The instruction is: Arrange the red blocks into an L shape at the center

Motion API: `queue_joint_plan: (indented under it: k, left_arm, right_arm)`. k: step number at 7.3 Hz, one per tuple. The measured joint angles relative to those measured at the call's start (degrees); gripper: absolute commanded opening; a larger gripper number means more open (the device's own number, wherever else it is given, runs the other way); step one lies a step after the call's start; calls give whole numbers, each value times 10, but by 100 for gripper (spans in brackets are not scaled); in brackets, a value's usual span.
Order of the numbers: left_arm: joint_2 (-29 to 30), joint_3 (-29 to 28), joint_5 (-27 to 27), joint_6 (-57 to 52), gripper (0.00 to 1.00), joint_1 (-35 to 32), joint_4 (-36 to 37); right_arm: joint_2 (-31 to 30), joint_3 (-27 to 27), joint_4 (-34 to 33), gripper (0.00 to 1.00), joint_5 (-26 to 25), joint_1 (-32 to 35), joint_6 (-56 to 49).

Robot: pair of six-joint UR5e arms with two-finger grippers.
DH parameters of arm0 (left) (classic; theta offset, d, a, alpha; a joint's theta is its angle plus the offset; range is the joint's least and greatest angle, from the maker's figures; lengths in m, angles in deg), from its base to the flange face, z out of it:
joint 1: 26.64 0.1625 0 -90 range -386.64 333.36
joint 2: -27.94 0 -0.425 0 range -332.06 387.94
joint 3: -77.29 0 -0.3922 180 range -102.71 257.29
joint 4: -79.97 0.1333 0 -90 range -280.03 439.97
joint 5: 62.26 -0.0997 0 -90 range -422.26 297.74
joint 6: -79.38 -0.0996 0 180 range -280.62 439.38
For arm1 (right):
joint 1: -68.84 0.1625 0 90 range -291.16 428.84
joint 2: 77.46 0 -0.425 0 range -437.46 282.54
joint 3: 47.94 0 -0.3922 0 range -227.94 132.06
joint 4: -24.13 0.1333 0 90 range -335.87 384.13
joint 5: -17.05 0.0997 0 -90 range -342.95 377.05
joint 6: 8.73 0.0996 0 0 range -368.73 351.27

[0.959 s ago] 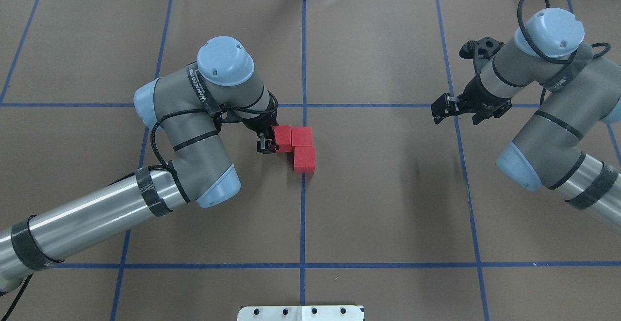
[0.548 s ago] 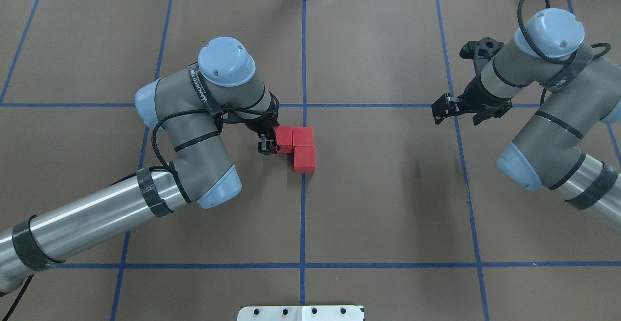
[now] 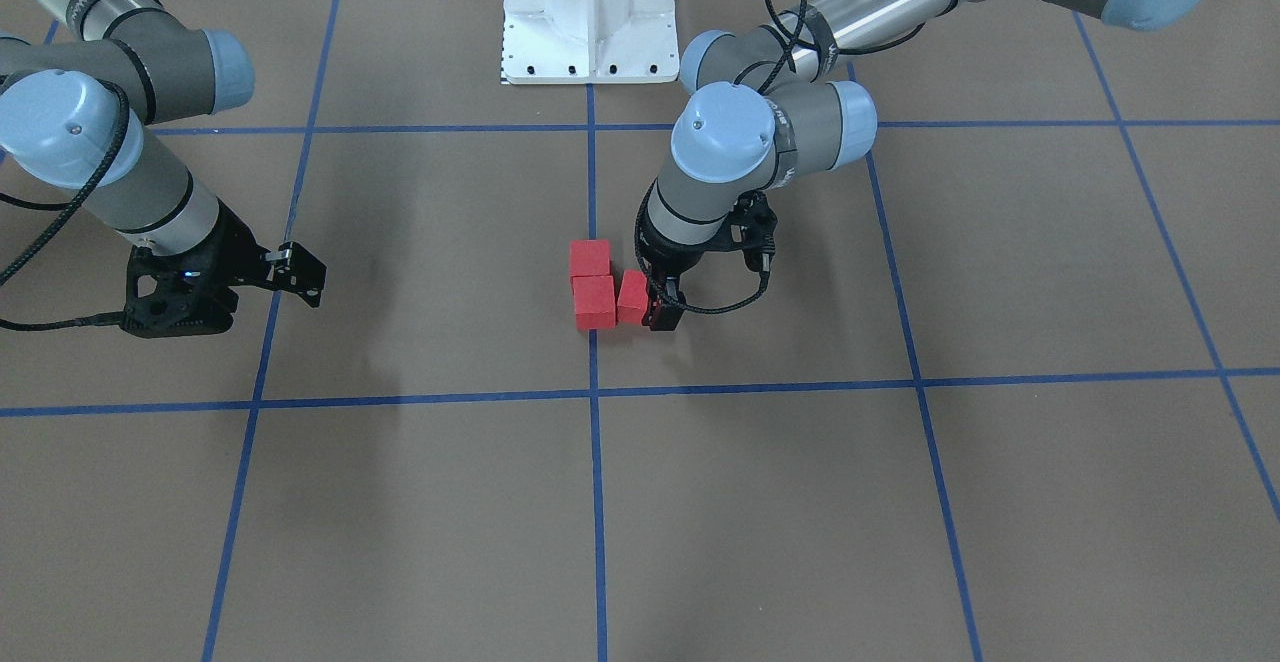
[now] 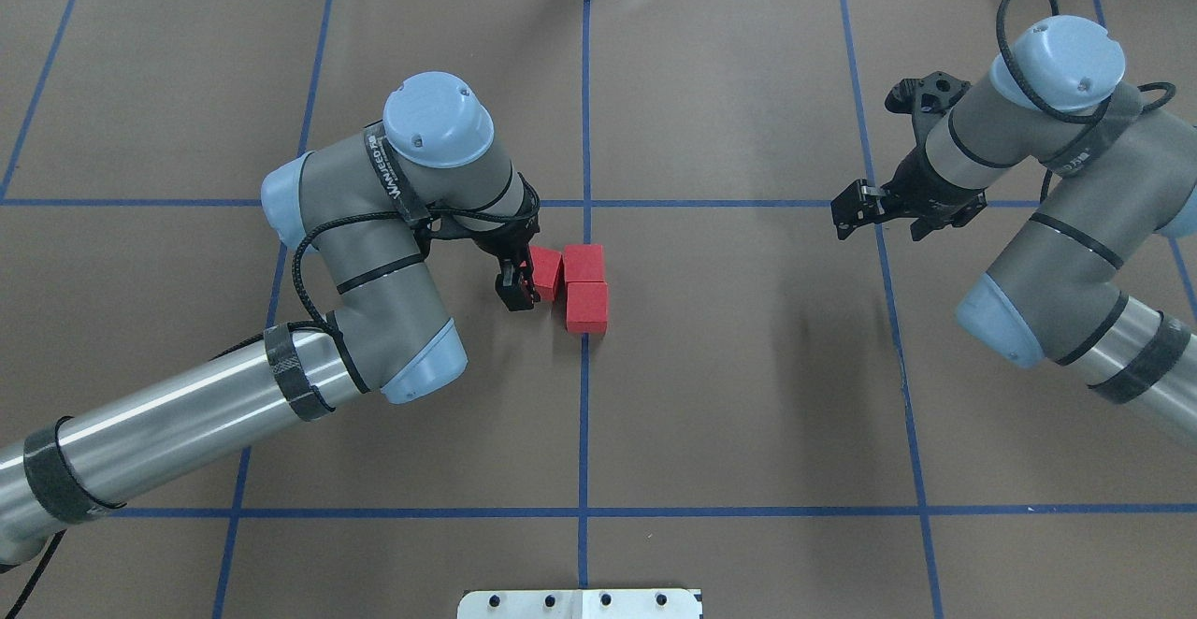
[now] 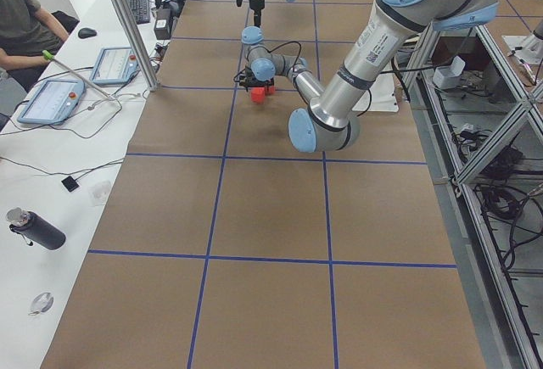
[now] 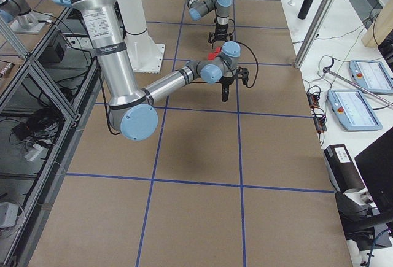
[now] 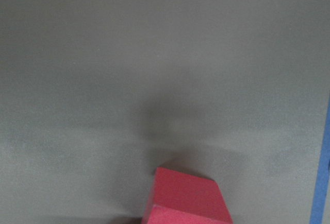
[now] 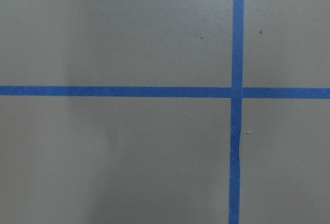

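Three red blocks lie at the center [image 4: 585, 367], by the middle blue line. Two of them [image 4: 584, 263] [image 4: 587, 307] sit flat and touch, one behind the other. The third red block [image 4: 545, 271] is to their left, tilted, with a thin gap to its neighbour. My left gripper [image 4: 520, 288] is open beside this block at its left side. The same block shows in the front view [image 3: 632, 297] and low in the left wrist view [image 7: 188, 201]. My right gripper [image 4: 844, 217] hangs open and empty far to the right, over a blue line crossing.
The white base plate [image 4: 580, 603] is at the near table edge, also in the front view [image 3: 588, 12]. The left arm's elbow [image 4: 374, 254] hangs over the square left of the blocks. A person sits at a side desk [image 5: 25, 25].
The left gripper has shifted slightly toward the robot, and its block, which sat flush against the neighbour, is now tilted with a small gap. The right arm has not moved.
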Motion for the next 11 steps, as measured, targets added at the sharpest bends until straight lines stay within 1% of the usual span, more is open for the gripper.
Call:
queue_joint_plan:
  k: [2,4,11]
  left_arm:
    - [-23,29,34,-5,100,-5,3]
    - [-55,54,43,-7,100,-4,3]
    - [-58,49,40,-2,100,15,4]
  right_arm:
    - [0,1,0,100,0,0,1]
    - [0,4,0,100,0,0,2]
    - [-1,1,0,100,0,0,0]
